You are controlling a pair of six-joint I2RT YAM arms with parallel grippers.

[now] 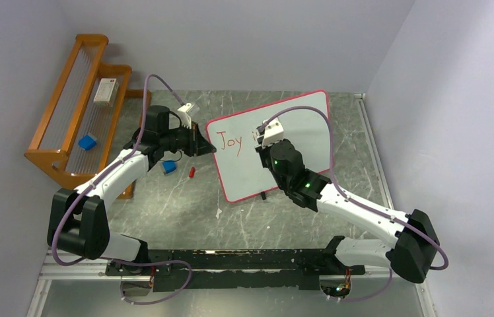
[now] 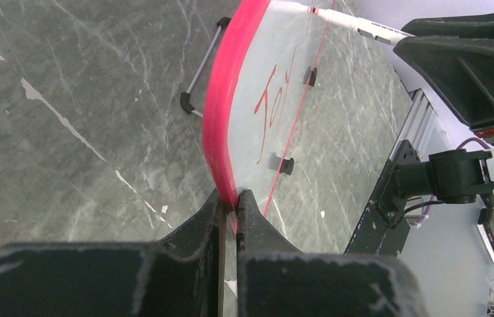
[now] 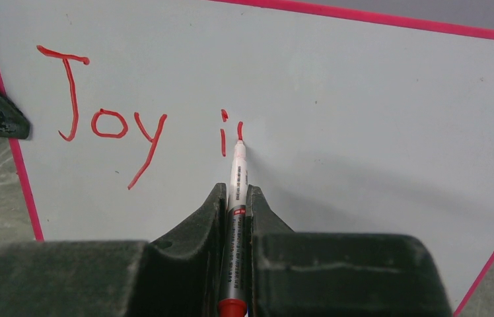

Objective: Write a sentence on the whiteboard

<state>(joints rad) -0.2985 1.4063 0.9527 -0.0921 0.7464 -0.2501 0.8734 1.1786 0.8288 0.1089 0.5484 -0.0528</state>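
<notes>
The whiteboard (image 1: 297, 132) stands tilted on the table, white with a pink border. It bears red writing "Joy i" and a short new stroke (image 3: 240, 130). My left gripper (image 1: 203, 140) is shut on the board's left edge; the left wrist view shows the pink rim (image 2: 221, 119) pinched between the jaws of that gripper (image 2: 231, 205). My right gripper (image 1: 262, 142) is in front of the board, shut on a red marker (image 3: 236, 191). In the right wrist view the gripper (image 3: 234, 191) holds the marker with its tip touching the board just right of the "i".
A wooden rack (image 1: 79, 125) stands at the far left with a white box (image 1: 105, 90) and a blue block (image 1: 87, 142) on it. A small red cap (image 1: 192, 172) and a blue object (image 1: 169, 167) lie on the table left of the board.
</notes>
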